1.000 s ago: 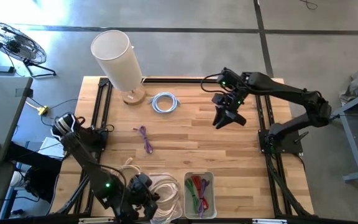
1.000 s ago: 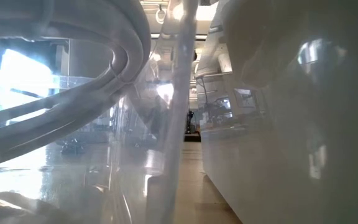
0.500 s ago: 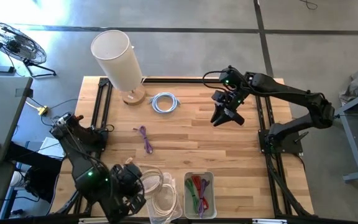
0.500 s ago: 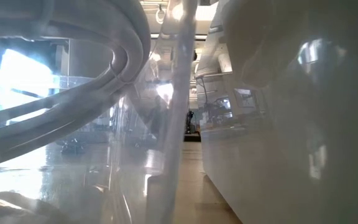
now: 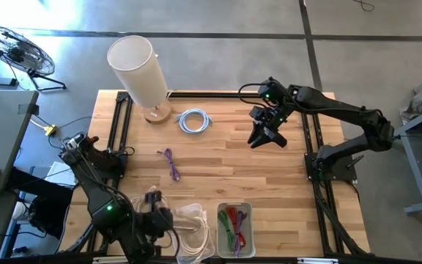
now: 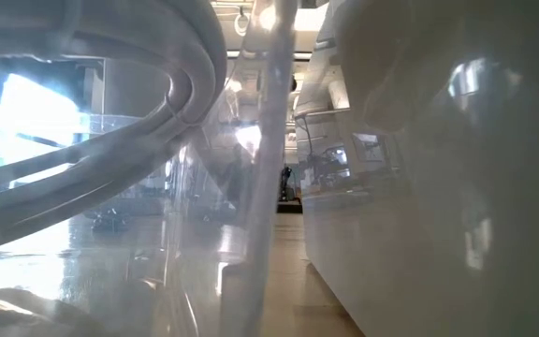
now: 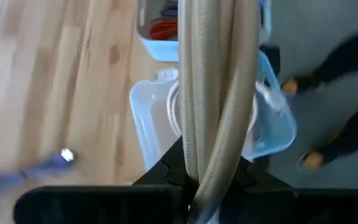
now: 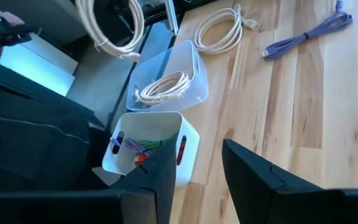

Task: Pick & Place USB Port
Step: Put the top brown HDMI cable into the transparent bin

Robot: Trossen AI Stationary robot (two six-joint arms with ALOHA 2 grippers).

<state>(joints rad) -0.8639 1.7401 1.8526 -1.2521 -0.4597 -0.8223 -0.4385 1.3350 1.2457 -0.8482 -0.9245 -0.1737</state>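
— Where do we have the white cable?

— Our left gripper (image 5: 161, 218) pinches a looped white cable (image 7: 211, 87) at the table's near edge, just above the clear bin (image 5: 205, 236). In the left wrist view the loops hang straight between the fingers over that bin. In the right wrist view the same bundle (image 8: 112, 26) dangles above the bin, which already holds another white coil (image 8: 163, 86).

— And what sits next to it?

— The smaller bin (image 5: 234, 229) with red and green cables stands just beside the clear one. On the wood we see a purple cable (image 5: 171, 163) near the middle, a pale coiled cable (image 5: 194, 121) farther back, and a white cylinder (image 5: 139, 70) at the far left corner.

— Our right arm?

— Our right gripper (image 5: 266, 137) hovers over the far right of the table, its fingers (image 8: 253, 171) spread and empty.
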